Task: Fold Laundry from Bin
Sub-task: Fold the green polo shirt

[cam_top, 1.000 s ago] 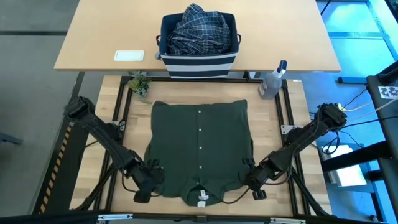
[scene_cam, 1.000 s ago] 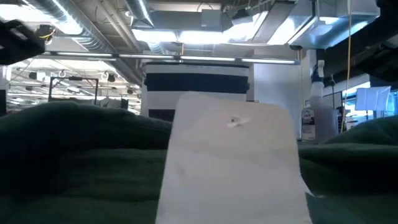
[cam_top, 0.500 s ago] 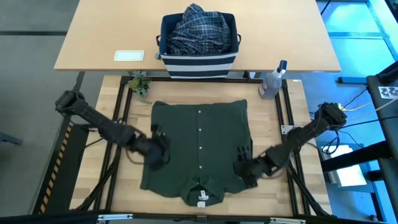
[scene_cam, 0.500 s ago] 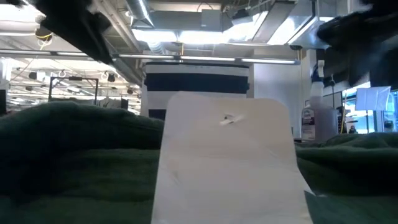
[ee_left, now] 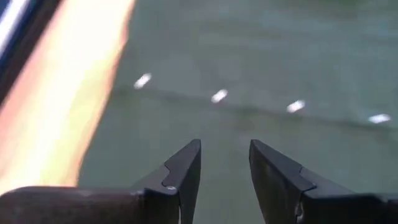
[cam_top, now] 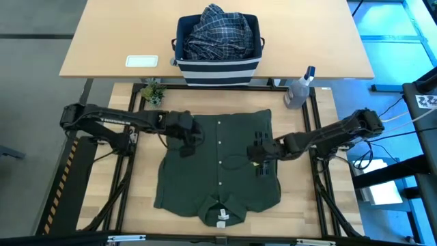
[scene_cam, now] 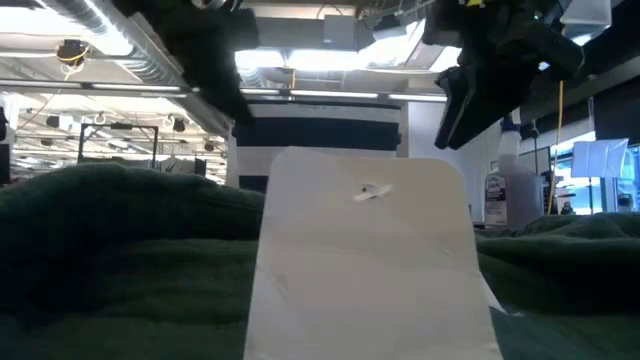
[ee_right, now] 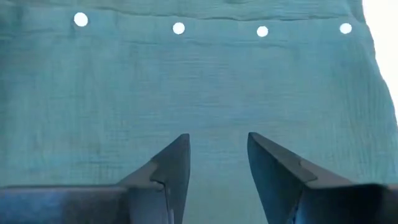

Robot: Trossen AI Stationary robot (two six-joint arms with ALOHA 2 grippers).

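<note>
Fold step on the dark olive-green shirt (cam_top: 218,164), lying flat, buttoned side up, mid-table (cam_top: 136,198). Left end effector (cam_top: 186,133) over the shirt's left half, fingers narrowly parted, empty. Right end effector (cam_top: 261,152) over the right half, likewise parted, empty. Next likely: grasp side edges, fold inward. Bare table flanks both edges; bin (cam_top: 217,65) with plaid shirt (cam_top: 217,31) beyond.
</note>
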